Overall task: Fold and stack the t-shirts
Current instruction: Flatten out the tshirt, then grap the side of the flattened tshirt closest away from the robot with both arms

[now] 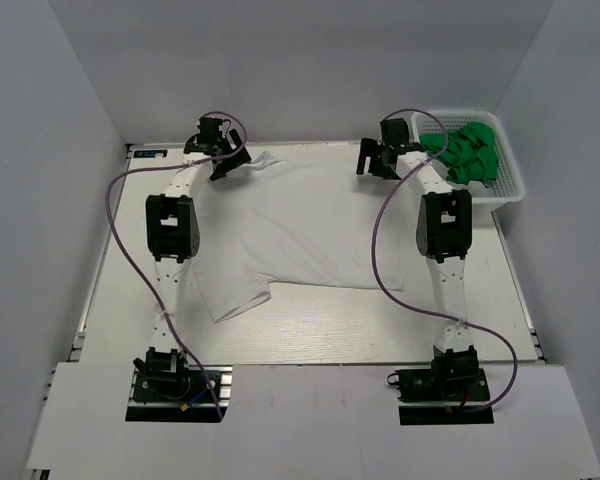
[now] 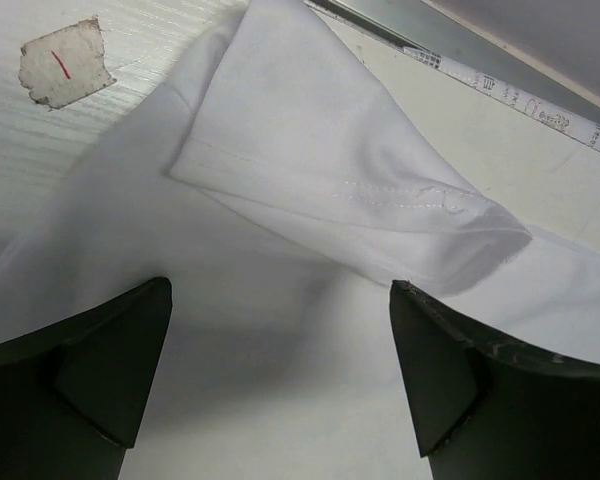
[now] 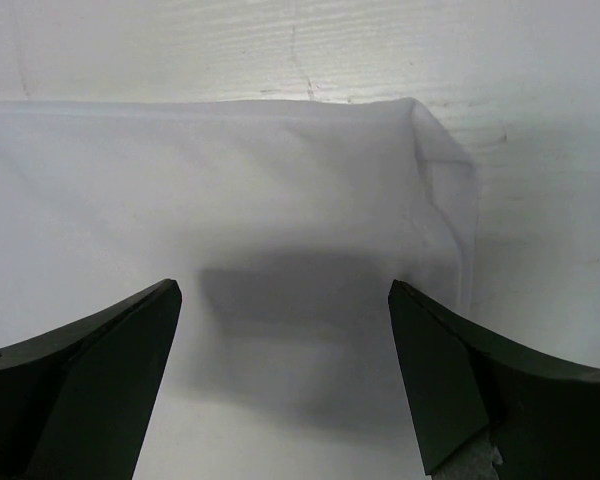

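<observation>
A white t-shirt (image 1: 300,225) lies spread flat on the table, one sleeve pointing to the near left. Its far-left sleeve (image 2: 340,150) is folded over onto the cloth. My left gripper (image 1: 227,165) hovers open over that far-left corner, its dark fingers (image 2: 90,370) wide apart with only cloth below. My right gripper (image 1: 377,163) stands open over the far-right corner of the shirt (image 3: 280,200), nothing between its fingers (image 3: 460,380). Green t-shirts (image 1: 470,152) lie bunched in the basket at the far right.
A white mesh basket (image 1: 507,190) stands at the far right corner, beside the right arm. A torn paper tag with a red mark (image 2: 65,62) is stuck to the table near the left gripper. A metal rail (image 2: 510,95) runs along the table's far edge.
</observation>
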Tool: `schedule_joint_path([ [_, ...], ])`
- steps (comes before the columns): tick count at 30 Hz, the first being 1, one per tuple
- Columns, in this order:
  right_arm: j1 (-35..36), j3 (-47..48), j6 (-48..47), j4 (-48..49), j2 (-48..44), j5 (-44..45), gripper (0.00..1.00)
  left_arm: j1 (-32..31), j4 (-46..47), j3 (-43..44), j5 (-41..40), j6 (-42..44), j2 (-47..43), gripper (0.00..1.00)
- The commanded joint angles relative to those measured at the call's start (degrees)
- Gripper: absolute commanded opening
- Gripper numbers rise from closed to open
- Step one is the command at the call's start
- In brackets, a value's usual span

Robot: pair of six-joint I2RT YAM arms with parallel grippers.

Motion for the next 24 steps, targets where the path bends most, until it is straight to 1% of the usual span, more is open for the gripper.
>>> schedule_joint_path([
  [1, 0.3, 3.3, -5.4, 3.5, -5.2, -0.9, 0.90, 0.7, 1.9, 2.9, 4.1, 0.4, -2.9, 1.00],
  [3, 0.7, 3.0, -7.3, 2.8, -7.4, -1.1, 0.90, 0.7, 1.4, 3.5, 3.4, 1.8, -5.8, 1.00],
  [4, 1.0, 2.5, -7.6, 2.6, -11.1, -1.0, 0.90, 0.7, 0.3, 2.8, 2.6, 1.8, -7.6, 1.00],
  [5, 1.0, 1.6, -7.7, 2.1, -12.6, -1.1, 0.90, 0.7, -0.4, 0.8, 2.6, 2.5, -9.8, 1.00],
  [6, 1.2, -2.9, -7.9, 2.0, -14.3, -3.5, 0.90, 0.7, -1.1, -0.9, 1.5, 2.5, -15.1, 1.00],
  [7, 1.3, -5.0, -8.2, 2.2, -18.3, -3.6, 0.90, 0.7, -2.6, -2.4, 0.5, 2.5, -17.9, 1.00],
  [8, 1.5, -7.2, -7.5, 2.3, -22.6, -3.3, 0.90, 0.7, -8.3, -4.7, -0.4, 2.0, -20.6, 1.00],
  [9, 1.6, -13.4, -7.2, 2.5, -27.5, -2.3, 0.90, 0.7, -11.5, -6.3, -2.1, 1.1, -23.4, 1.00],
  [10, 1.7, -20.0, -5.2, 4.1, -29.9, -2.2, 0.90, 0.7, -14.1, -12.0, -2.9, -0.5, -29.8, 1.00],
  [11, 1.6, -27.3, -4.4, 4.7, -35.0, -2.2, 0.90, 0.7, -16.9, -15.9, -3.7, -1.3, -33.5, 1.00],
  [12, 1.7, -31.1, -3.7, 5.7, -40.5, -2.2, 0.90, 0.1, -17.9, -20.2, -6.2, -2.1, -37.2, 1.00],
  [13, 1.7, -41.6, -2.1, 8.5, -43.1, -2.2, 0.90, 0.0, -18.6, -28.9, -6.2, -3.6, -44.8, 1.00],
  [14, 1.7, -44.8, -1.6, 9.3, -50.4, -3.1, 0.90, 0.0, -20.5, -33.1, -6.2, -4.7, -48.3, 1.00],
  [15, 1.6, -47.7, -1.2, 10.3, -52.6, -3.3, 0.90, 0.0, -21.5, -37.1, -4.3, -5.8, -51.7, 1.00],
  [16, 1.7, -54.8, -0.1, 10.4, -54.6, -3.5, 0.90, 0.0, -22.5, -44.7, -3.1, -7.1, -54.8, 1.00],
  [17, 1.5, -56.7, 0.5, 10.2, -59.9, -3.4, 0.90, 0.0, -24.6, -48.4, -2.3, -7.9, -61.0, 1.00],
  [18, 1.7, -58.5, 1.7, 9.7, -61.6, -3.3, 0.90, -0.5, -25.7, -51.7, -1.3, -8.6, -64.1, 1.00],
  [19, 1.6, -63.0, 2.6, 9.1, -62.8, -3.0, 0.90, -0.5, -26.4, -58.5, -0.2, -9.2, -66.9, 1.00],
  [20, 1.6, -64.4, 3.4, 7.8, -65.2, -3.3, 0.90, -0.5, -27.2, -61.7, 0.3, -10.0, -69.5, 1.00],
  [21, 1.6, -66.6, 4.1, 7.3, -66.9, -3.5, 0.90, -0.5, -28.6, -64.9, 0.3, -10.6, -74.2, 1.00],
  [22, 1.7, -67.6, 4.8, 6.7, -68.4, -4.3, 0.90, -0.5, -29.1, -70.9, 0.3, -10.6, -76.2, 1.00],
  [23, 1.5, -69.4, 6.0, 5.8, -68.9, -4.7, 0.90, -0.5, -29.6, -73.7, 1.3, -11.2, -77.8, 1.00],
  [24, 1.4, -71.2, 6.5, 5.5, -70.5, -4.8, 0.90, -0.5, -30.4, -78.5, 2.0, -11.2, -79.9, 1.00],
])
